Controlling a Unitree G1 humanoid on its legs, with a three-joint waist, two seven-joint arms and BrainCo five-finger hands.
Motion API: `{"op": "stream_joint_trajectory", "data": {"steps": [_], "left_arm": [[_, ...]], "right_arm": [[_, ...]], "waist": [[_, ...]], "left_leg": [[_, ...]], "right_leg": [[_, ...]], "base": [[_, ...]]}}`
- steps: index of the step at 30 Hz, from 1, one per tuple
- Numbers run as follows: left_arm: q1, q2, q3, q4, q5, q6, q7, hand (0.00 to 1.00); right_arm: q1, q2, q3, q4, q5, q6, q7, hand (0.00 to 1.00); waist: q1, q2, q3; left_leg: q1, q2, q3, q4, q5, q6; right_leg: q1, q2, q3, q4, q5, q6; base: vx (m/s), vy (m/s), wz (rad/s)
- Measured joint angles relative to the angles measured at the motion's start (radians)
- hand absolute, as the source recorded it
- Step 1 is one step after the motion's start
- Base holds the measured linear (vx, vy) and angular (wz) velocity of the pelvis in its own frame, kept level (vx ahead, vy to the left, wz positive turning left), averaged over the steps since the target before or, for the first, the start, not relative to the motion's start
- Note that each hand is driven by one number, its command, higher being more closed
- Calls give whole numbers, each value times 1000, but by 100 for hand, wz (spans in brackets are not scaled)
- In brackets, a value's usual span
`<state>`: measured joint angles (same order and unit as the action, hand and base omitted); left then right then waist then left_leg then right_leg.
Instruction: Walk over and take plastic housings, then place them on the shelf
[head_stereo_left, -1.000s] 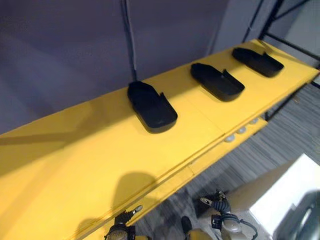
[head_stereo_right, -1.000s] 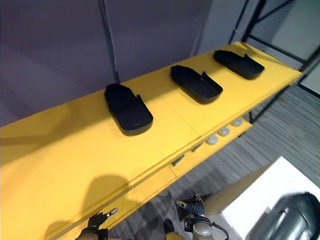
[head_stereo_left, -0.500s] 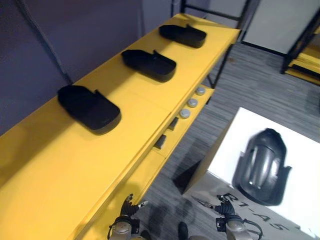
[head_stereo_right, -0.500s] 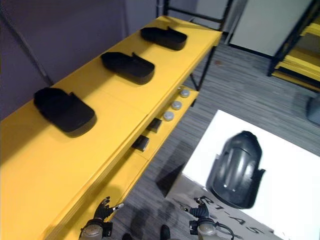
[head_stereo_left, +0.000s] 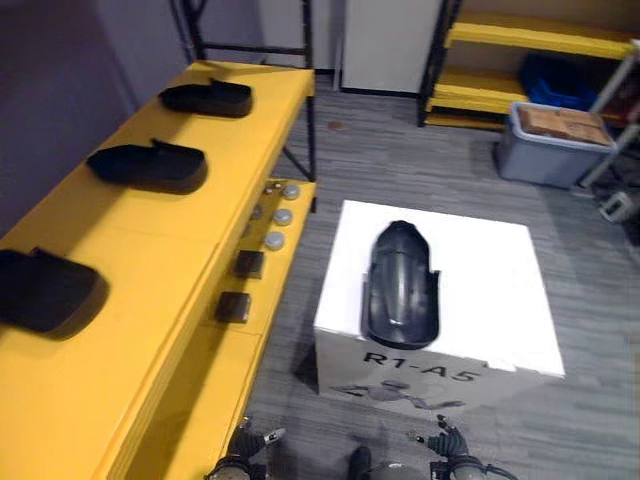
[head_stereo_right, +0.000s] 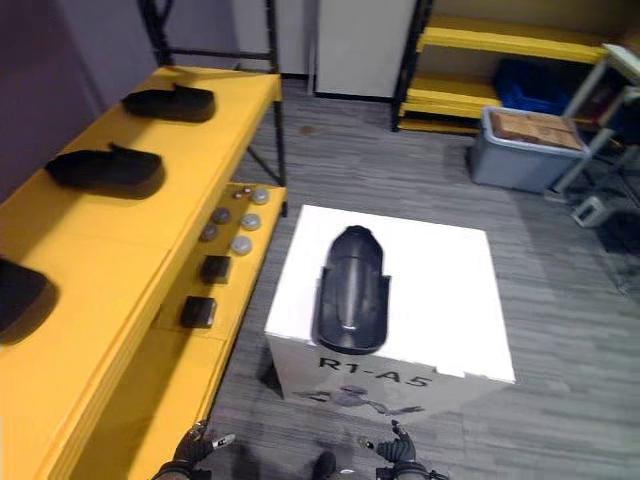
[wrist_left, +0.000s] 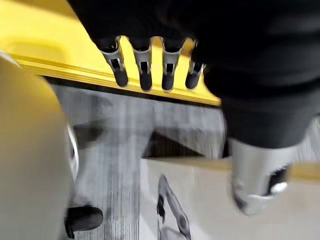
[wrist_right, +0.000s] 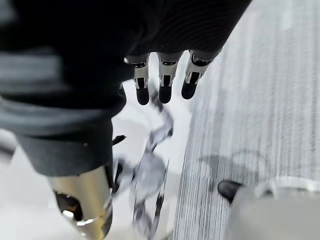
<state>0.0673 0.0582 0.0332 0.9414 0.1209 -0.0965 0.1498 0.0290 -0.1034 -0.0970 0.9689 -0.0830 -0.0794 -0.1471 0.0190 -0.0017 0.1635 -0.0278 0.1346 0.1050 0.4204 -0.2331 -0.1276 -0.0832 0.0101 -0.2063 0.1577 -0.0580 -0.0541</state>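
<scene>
A dark grey plastic housing (head_stereo_left: 400, 285) lies lengthwise on a white box (head_stereo_left: 490, 300) in the middle of the floor. To the left runs the yellow shelf (head_stereo_left: 150, 240), with three black housings on top: far (head_stereo_left: 207, 97), middle (head_stereo_left: 148, 165) and near (head_stereo_left: 45, 290). My left hand (head_stereo_left: 243, 455) and right hand (head_stereo_left: 447, 455) hang low at the bottom edge, short of the box. In the wrist views the left hand's fingers (wrist_left: 143, 70) and the right hand's fingers (wrist_right: 165, 82) are straight and hold nothing.
A lower yellow ledge carries round caps (head_stereo_left: 272, 215) and dark blocks (head_stereo_left: 240, 265). A black frame post (head_stereo_left: 310, 130) stands at the shelf's far end. At the back right are a yellow rack (head_stereo_left: 530, 45) and a grey bin (head_stereo_left: 550, 150).
The camera has swung to the right: the shelf has slid to the left side and the white box with the grey housing now sits in the middle. Both hands stay low and open.
</scene>
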Motion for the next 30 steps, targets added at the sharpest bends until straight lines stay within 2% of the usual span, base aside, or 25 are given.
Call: {"op": "stream_joint_trajectory", "data": {"steps": [1, 2, 3, 4, 5, 7, 9, 14, 20, 24, 27, 29, 30], "left_arm": [[1, -1, 0, 0, -1, -1, 1, 0], [3, -6, 0, 1, -4, -4, 4, 0], [4, -8, -1, 1, -5, -4, 4, 0], [5, -16, -1, 3, -13, -4, 4, 0], [4, -17, 2, 14, -21, -4, 4, 0], [3, -16, 2, 19, -21, -4, 4, 0], [4, -12, 2, 22, -21, -3, 3, 0], [9, 17, 22, 22, -23, 1, 3, 0], [30, 25, 97, 12, -45, 0, -2, 0], [84, 28, 137, 12, -60, 0, -7, 0], [112, 26, 135, 12, -63, 0, -15, 0], [124, 26, 129, 12, -74, -1, -27, 0], [125, 28, 127, 12, -80, -2, -28, 0]], "right_arm": [[3, -1, -1, 1, 3, 0, -1, 0], [10, -4, -4, 2, 24, 0, -1, 0], [12, -7, -5, 2, 28, 0, -1, 0], [17, -10, -16, 2, 40, 0, -1, 0], [25, 1, -44, 7, 66, 0, -2, 0], [34, 4, -67, 6, 93, 0, -2, 0], [45, 4, -113, 4, 129, -1, -4, 0], [49, -9, -249, -33, 197, -3, -16, 0], [49, -105, -534, -84, 239, -2, -29, 0], [65, -227, -596, -345, 238, 0, -51, 0], [64, -278, -576, -572, 237, -7, -66, 0], [44, -291, -505, -755, 236, -28, -69, 0], [39, -290, -484, -790, 237, -35, -68, 0]], "waist": [[-1, 1, 0], [-3, 15, -3], [-3, 17, -3], [-5, 31, -5], [-5, 44, -9], [-9, 44, -15], [-6, 44, -22], [-8, 43, -28], [-17, 39, -39], [-55, 31, -51], [-55, 24, -69], [-54, 16, -76], [-54, 14, -77]], "left_leg": [[-3, -23, -44, -16, 0, -1], [-5, -52, -114, -84, 10, 13], [-5, -51, -115, -98, 16, 20], [-6, -42, -111, -141, 46, 51], [20, -41, -103, -178, 62, 67], [36, -52, -101, -221, 70, 78], [61, -64, -93, -272, 89, 87], [123, -75, -78, -314, 93, 87], [155, -86, -64, -331, 94, 89], [156, -90, -51, -350, 98, 96], [159, -88, -39, -356, 99, 97], [159, -82, -38, -359, 99, 97], [159, -80, -38, -360, 99, 97]], "right_leg": [[8, 1, 9, -7, 6, 5], [15, 10, 27, -12, 17, 7], [16, 14, 30, -12, 17, 7], [20, 28, 40, -14, 17, 7], [42, 35, 61, -28, 19, 11], [59, 28, 63, -57, 29, 22], [71, 19, 67, -84, 48, 13], [126, 16, 87, -129, 54, 22], [157, 8, 112, -156, 59, 29], [152, 8, 125, -177, 70, 38], [156, 19, 147, -206, 94, 34], [159, 29, 163, -230, 119, 29], [162, 31, 165, -238, 125, 29]], "base": [[90, 0, -96], [64, 11, -61], [53, 19, -60], [101, 105, -41], [100, 98, -34], [119, 99, -8], [204, 118, -1], [153, 109, -10], [45, 78, -9], [-34, 40, -10], [-55, 31, -22], [-104, -1, -17], [-90, -4, -14]]}}
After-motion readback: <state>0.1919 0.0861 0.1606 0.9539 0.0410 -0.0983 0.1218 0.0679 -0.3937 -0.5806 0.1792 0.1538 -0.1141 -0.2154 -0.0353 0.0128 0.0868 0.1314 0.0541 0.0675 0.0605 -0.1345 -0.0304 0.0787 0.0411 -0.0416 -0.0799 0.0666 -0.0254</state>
